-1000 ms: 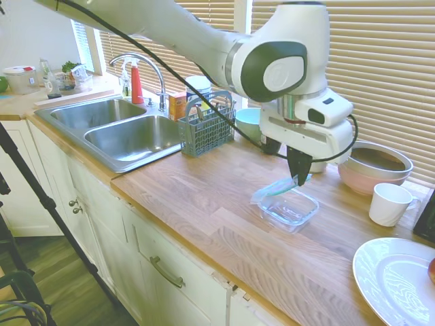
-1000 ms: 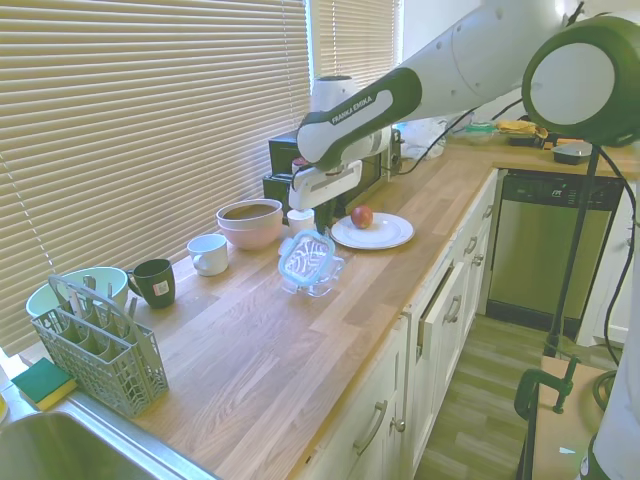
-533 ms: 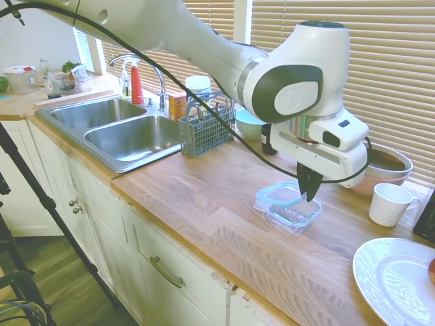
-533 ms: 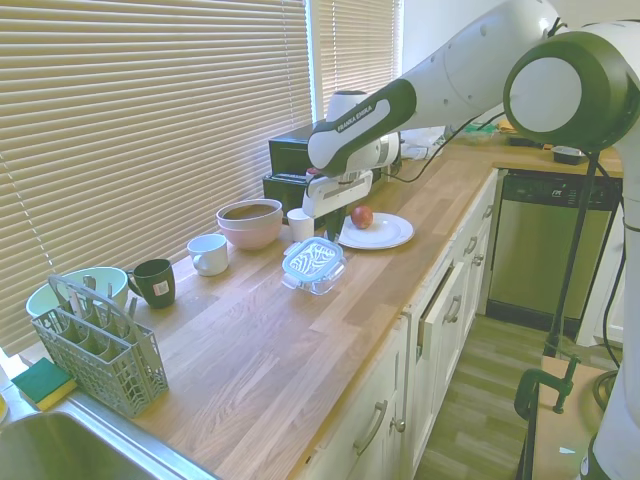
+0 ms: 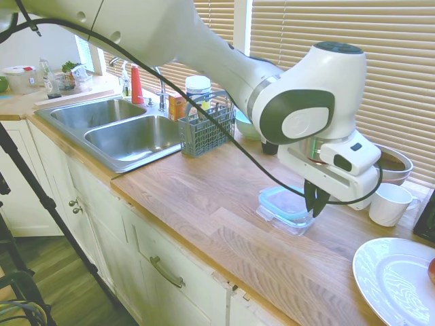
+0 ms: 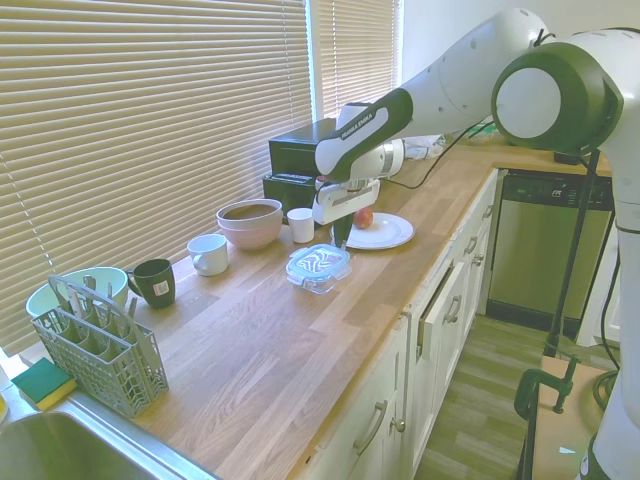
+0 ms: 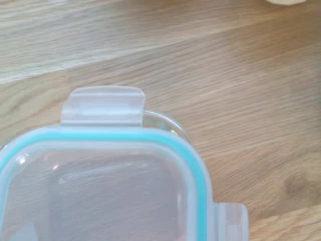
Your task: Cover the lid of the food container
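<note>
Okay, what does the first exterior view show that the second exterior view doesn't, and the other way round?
Only the first exterior view shows the faucet. Only the second shows the dishwasher. Both show the lid lying on the food container, the gripper at its edge, the pink bowl and the cutlery basket.

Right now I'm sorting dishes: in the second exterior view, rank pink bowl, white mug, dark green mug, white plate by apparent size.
1. White round plate
2. Pink round bowl
3. White mug and dark green mug: alike, unranked.
</note>
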### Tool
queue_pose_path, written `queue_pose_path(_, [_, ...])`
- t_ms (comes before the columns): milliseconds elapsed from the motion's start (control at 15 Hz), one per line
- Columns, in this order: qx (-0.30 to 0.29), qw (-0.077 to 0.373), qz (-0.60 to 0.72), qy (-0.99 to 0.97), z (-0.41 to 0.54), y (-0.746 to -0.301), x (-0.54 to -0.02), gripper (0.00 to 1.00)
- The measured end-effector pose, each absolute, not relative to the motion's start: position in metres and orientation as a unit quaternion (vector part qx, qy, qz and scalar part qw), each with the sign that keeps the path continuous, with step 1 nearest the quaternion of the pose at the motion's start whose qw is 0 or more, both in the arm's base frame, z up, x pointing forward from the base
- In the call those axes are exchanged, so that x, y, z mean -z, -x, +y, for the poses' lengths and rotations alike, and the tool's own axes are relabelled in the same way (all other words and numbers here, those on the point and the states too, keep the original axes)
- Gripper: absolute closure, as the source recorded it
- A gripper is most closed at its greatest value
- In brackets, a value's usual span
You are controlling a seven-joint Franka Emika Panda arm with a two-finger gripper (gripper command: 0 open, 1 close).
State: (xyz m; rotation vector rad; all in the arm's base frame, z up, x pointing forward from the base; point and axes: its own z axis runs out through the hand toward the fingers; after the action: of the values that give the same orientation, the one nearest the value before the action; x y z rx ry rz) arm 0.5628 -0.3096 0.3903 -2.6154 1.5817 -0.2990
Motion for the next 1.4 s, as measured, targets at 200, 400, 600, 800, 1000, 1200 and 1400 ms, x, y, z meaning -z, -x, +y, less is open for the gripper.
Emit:
queue_pose_path(200, [0.096,0.036,0.515,0.851,-0.313,-0.561,-0.388,1.00])
queue_pose_path(400, [0.094,0.036,0.516,0.851,-0.314,-0.562,-0.385,1.00])
queue_pose_path(600, [0.095,0.035,0.516,0.851,-0.317,-0.564,-0.384,1.00])
queue_pose_path(800, [0.096,0.032,0.515,0.851,-0.327,-0.569,-0.384,1.00])
queue_pose_path(1000, [0.093,0.027,0.509,0.855,-0.333,-0.577,-0.384,1.00])
queue_pose_path(1200, [0.093,0.025,0.503,0.859,-0.328,-0.584,-0.384,1.00])
queue_pose_path(1400, [0.096,0.025,0.498,0.861,-0.323,-0.587,-0.386,1.00])
